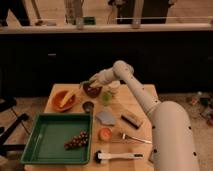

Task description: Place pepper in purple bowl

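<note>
The white two-finger gripper (pixel 93 83) hovers just above the round, deep, dark purple bowl (pixel 92 90) at the back of the wooden table (pixel 142 107), fingers pressed together. The slender green pepper (pixel 84 83) seems pinched at its tip, over the bowl's left rim.

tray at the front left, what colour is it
Green tray, clearest in the camera view; the gripper is far back over the purple bowl.
</note>
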Controlling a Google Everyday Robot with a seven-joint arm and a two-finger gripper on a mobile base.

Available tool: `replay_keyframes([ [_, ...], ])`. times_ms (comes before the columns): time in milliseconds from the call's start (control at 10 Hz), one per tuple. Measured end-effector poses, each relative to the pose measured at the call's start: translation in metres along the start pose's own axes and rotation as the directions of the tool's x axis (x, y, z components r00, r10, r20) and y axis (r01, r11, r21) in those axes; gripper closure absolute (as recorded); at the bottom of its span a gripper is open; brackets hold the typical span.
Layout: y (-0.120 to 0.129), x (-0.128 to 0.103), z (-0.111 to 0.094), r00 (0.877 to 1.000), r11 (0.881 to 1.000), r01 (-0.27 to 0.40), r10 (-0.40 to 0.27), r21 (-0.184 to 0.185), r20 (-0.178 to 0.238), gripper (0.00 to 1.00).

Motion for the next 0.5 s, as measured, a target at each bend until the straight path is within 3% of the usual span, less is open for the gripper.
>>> replay_keyframes([
  [500, 0.0000, -0.0002, 0.0002, 1.000, 1.000, 0.000, 0.000, 0.000, 0.000, 0.99],
])
